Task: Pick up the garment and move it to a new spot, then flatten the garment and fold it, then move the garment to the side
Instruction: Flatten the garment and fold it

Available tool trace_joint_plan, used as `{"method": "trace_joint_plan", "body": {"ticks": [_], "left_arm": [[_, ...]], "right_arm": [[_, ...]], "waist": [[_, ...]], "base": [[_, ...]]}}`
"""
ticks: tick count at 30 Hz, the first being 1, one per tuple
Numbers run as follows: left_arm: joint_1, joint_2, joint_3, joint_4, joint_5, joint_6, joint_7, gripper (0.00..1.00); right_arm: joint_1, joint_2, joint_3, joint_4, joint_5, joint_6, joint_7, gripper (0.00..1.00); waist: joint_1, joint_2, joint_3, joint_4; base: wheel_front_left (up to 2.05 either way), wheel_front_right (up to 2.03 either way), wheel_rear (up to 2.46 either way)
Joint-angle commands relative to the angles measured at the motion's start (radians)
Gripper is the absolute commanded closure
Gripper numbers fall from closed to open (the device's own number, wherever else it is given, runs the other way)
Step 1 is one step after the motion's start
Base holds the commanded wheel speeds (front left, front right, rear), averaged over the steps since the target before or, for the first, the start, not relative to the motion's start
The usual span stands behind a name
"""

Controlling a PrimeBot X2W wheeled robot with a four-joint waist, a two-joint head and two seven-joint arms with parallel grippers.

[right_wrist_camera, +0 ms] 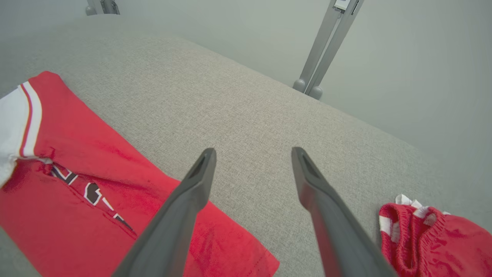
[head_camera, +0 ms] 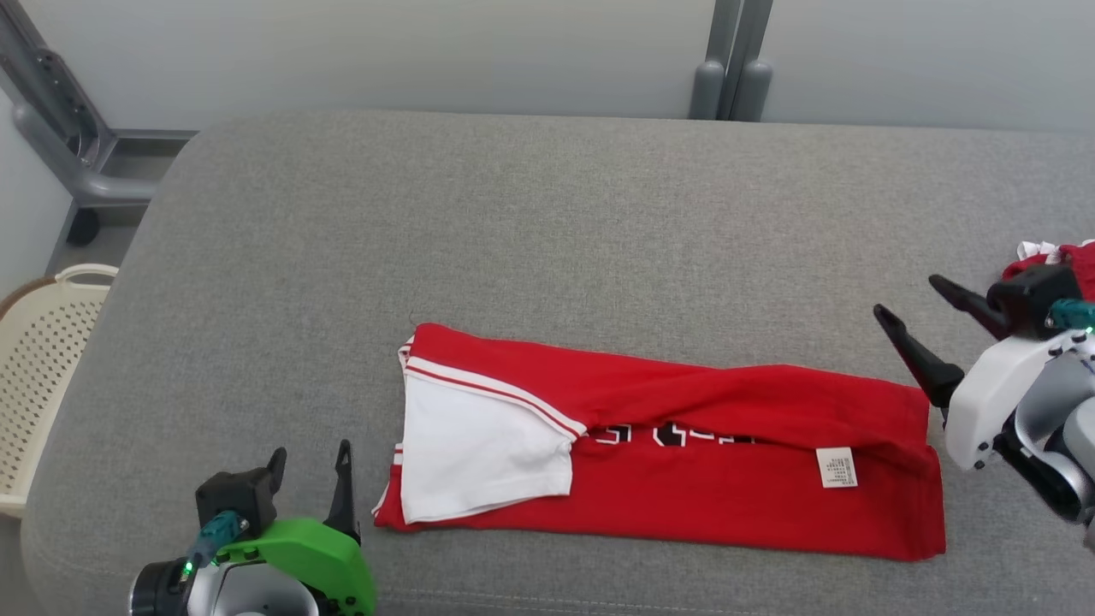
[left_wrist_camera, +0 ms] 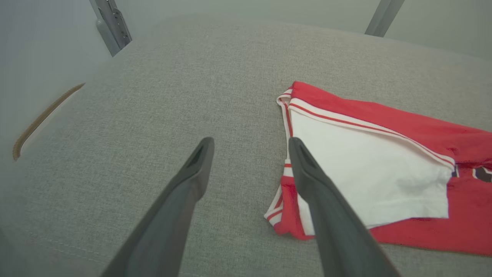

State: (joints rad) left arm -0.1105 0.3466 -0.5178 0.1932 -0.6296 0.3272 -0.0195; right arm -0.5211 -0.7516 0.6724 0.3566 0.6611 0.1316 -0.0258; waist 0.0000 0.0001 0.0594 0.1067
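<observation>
Because the garment [head_camera: 684,496] lies as a long strip folded lengthwise, near the front edge of the grey cushion [head_camera: 547,222] and about midway along it, the step in hand appears to be the end-over-end fold. The left gripper [head_camera: 310,466] stands just beside the strip's left end, its fingers [left_wrist_camera: 184,200] moderately spread and holding nothing. The right gripper [head_camera: 908,297] hangs just beside the right end, its fingers likewise apart and empty.

Procedure: pinch one end through all layers, so that the loose white sleeve [head_camera: 479,445] is not dragged out of place. Lift low, carry the end across, and align the long edges before release. A second red garment [right_wrist_camera: 434,238] lies bunched at the cushion's right edge; keep clear of it.

A cream perforated basket [head_camera: 51,342] stands beside the cushion's left edge. Its contents cannot be told from the part in view.
</observation>
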Motion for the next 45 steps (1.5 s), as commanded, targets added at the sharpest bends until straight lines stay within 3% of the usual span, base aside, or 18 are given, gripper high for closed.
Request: {"method": "trace_joint_plan", "body": {"ticks": [1,11,12,18,20,27,45], "left_arm": [[0.021,0.009,0.014,-0.007,0.014,0.013,-0.037,0.00],[0.041,0.009,0.058,-0.026,0.019,-0.006,-0.191,0.00],[0.041,0.009,0.058,-0.026,0.019,-0.006,-0.191,0.00],[0.050,0.004,0.069,-0.001,0.010,-0.034,-0.218,0.00],[0.053,0.012,0.063,0.011,0.008,-0.065,-0.225,0.00],[0.046,0.029,0.049,0.038,0.017,-0.133,-0.237,0.00],[0.087,0.004,0.176,0.051,0.004,-0.156,-0.246,0.00]], "right_arm": [[0.062,0.048,-0.067,0.010,-0.016,-0.002,-0.020,0.00],[0.339,0.386,-0.502,-0.034,-0.161,-0.002,-0.074,0.00],[0.339,0.386,-0.502,-0.034,-0.161,-0.002,-0.074,0.00],[0.449,0.551,-0.645,-0.136,-0.271,-0.001,-0.058,0.00],[0.486,0.613,-0.673,-0.178,-0.295,-0.001,-0.043,0.00],[0.541,0.676,-0.689,-0.224,-0.314,-0.001,-0.023,0.00],[0.570,0.700,-0.659,-0.201,-0.306,-0.001,-0.027,0.00]], "waist": [[0.0000,-0.0001,-0.037,-0.013],[0.0000,-0.0001,-0.106,-0.031],[0.0000,-0.0001,-0.106,-0.031],[0.0000,-0.0001,-0.133,-0.044],[0.0000,-0.0001,-0.142,-0.054],[0.0000,-0.0001,-0.156,-0.076],[0.0000,-0.0001,-0.163,-0.107]], "base": [[0.00,0.00,0.00],[0.00,0.00,0.00],[0.00,0.00,0.00],[0.00,0.00,0.00],[0.00,0.00,0.00],[0.00,0.00,0.00],[0.00,0.00,0.00]]}}
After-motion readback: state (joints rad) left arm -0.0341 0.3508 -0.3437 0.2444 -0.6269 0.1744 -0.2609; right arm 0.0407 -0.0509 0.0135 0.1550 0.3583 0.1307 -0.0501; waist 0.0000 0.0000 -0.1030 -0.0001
